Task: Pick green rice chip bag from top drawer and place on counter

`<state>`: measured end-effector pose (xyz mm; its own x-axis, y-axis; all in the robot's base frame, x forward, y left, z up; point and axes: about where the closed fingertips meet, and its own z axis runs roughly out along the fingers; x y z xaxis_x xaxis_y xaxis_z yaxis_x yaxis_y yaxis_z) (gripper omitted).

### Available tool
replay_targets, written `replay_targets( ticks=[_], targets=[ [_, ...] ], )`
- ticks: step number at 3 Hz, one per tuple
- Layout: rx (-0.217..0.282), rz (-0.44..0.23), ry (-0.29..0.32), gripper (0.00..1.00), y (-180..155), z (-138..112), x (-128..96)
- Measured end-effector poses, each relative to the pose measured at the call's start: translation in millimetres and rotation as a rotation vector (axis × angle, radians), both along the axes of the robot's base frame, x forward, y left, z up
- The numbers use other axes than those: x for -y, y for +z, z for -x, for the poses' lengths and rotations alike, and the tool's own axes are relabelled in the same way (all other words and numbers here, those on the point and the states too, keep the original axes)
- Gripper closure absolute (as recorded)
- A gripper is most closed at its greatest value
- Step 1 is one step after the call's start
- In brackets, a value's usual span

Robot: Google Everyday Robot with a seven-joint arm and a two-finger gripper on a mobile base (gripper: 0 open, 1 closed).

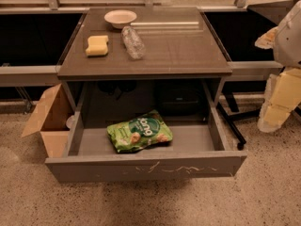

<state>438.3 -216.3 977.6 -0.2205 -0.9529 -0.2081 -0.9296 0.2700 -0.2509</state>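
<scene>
The green rice chip bag (139,131) lies flat in the open top drawer (146,166), left of the middle, with its dark round logo facing up. The drawer is pulled out toward me, its scratched front panel nearest. The counter (169,51) sits above it. My gripper (277,102) hangs at the far right edge of the view, outside the drawer, to the right of the counter and well away from the bag. It holds nothing that I can see.
On the counter stand a yellow sponge block (97,45), a clear plastic bottle lying on its side (132,42) and a pale bowl (120,18). A brown cardboard box (47,121) sits on the floor left of the drawer. Dark chair legs (233,121) stand to the right.
</scene>
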Motion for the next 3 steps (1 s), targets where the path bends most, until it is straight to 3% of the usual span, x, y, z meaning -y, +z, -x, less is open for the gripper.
replay_targets(
  ticks=[1,3],
  targets=[
    [0.000,0.000,0.000,0.00,0.0,0.0,0.0],
    [-0.089,-0.062,0.148,0.00,-80.7,-49.8,-60.6]
  ],
)
